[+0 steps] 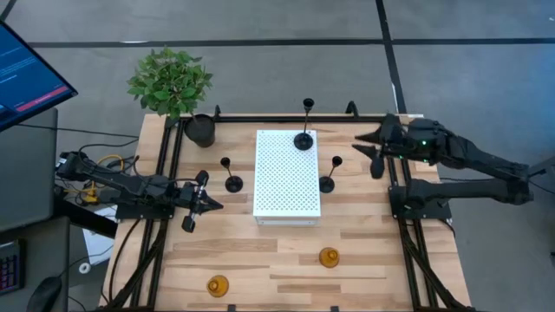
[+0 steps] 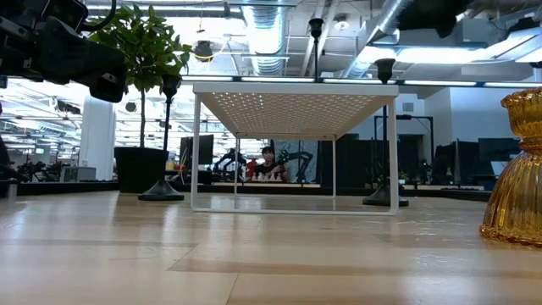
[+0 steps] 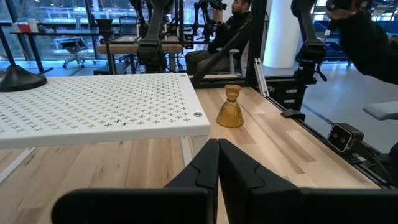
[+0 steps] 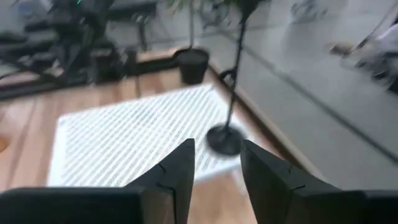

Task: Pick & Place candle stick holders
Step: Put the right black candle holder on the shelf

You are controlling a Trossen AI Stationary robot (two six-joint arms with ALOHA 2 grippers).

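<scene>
Hovering by the table's far right edge, my right gripper (image 4: pixel 216 163) has its jaws apart; a black candle holder (image 1: pixel 304 137) stands just ahead on the white perforated shelf (image 1: pixel 286 178). My left gripper (image 1: pixel 206 204) waits, pinched together.

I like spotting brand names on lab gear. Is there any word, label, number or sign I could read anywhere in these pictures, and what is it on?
None can be read.
The monitor at the table's left edge shows lines of text, too small to read.
The white perforated rack, the candle stick holders and both arms carry no visible lettering.
</scene>
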